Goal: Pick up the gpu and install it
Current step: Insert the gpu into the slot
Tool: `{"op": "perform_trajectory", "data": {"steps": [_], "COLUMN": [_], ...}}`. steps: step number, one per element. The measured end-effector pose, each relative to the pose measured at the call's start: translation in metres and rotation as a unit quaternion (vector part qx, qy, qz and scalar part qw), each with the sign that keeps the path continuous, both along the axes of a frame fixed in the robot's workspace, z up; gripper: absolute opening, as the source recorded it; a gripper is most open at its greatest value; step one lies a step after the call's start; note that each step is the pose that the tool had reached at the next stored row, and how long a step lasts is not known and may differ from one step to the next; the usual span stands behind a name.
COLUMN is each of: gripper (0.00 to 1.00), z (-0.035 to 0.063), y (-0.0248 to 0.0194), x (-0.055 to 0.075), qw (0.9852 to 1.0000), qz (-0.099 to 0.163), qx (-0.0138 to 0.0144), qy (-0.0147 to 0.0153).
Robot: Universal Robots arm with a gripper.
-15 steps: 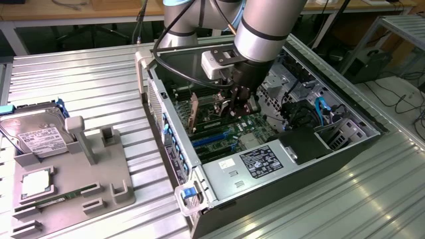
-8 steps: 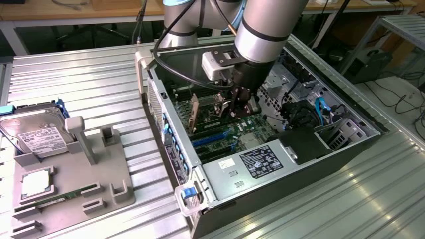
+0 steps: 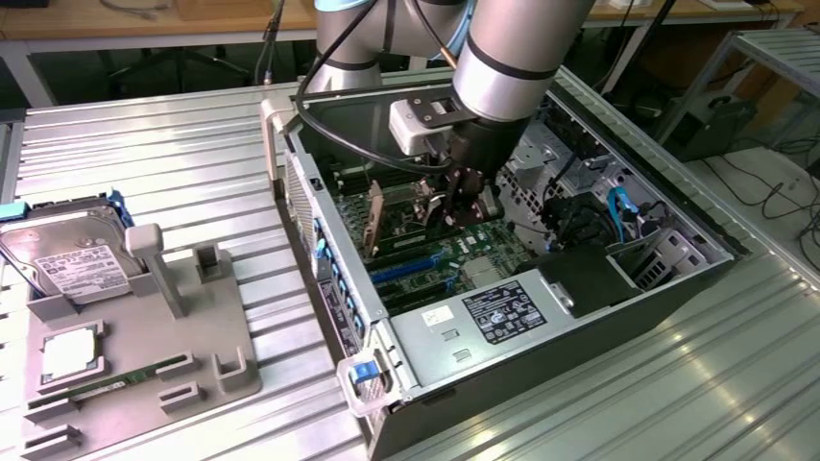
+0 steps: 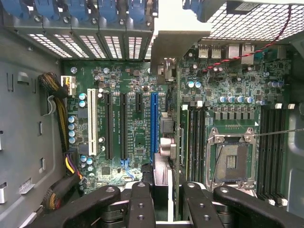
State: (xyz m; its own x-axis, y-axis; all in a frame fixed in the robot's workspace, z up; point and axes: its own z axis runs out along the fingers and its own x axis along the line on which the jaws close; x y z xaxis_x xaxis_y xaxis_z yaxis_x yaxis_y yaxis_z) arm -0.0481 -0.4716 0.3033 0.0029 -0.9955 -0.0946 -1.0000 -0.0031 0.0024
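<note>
The gpu (image 4: pixel 167 137) is held edge-on inside the open computer case (image 3: pixel 647 288), standing upright over the motherboard (image 4: pixel 128 123). In the wrist view its long axis is seen to run away from the jaws toward the case's rear wall, parallel to the blue expansion slot (image 4: pixel 153 123) just beside it, with the pale metal bracket (image 4: pixel 176 38) at the far end against the rear slot openings. Whether the card's edge is seated in a slot cannot be told.

The gripper (image 4: pixel 164 190) is pinched on the gpu: the jaws are about a third open, stopped on the thickness of the card between the dark fingers (image 4: pixel 140 199).

In the exterior view the gripper (image 3: pixel 459 206) is reached down into the case from above, the arm's silver forearm (image 3: pixel 513 48) sloping down from the top of the frame and the wrist kept roughly vertical over the board.

On the ribbed metal desk (image 3: pixel 167 144), at the exterior view's left, a grey parts fixture (image 3: pixel 225 327) is set, carrying a silver hard drive (image 3: pixel 71 254), a processor (image 3: pixel 71 353) and a slim memory stick (image 3: pixel 109 384).
</note>
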Motion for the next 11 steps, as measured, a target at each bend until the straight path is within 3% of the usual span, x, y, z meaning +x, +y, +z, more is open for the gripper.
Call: {"op": "perform_trajectory", "data": {"steps": [4, 5, 8, 11], "gripper": [0.28, 0.28, 0.28, 0.28], "z": [-0.0018, -0.0021, -0.0052, -0.0052], "y": [0.0, 0.0, 0.0005, 0.0006], "x": [-0.002, -0.002, -0.002, -0.0023], "qw": [1.0, 1.0, 0.9998, 0.9998], "qz": [0.0, 0.0, 0.0, 0.0], "qx": [-0.0009, -0.0049, -0.0208, -0.0208], "qy": [0.0005, 0.0007, 0.0005, 0.0006]}}
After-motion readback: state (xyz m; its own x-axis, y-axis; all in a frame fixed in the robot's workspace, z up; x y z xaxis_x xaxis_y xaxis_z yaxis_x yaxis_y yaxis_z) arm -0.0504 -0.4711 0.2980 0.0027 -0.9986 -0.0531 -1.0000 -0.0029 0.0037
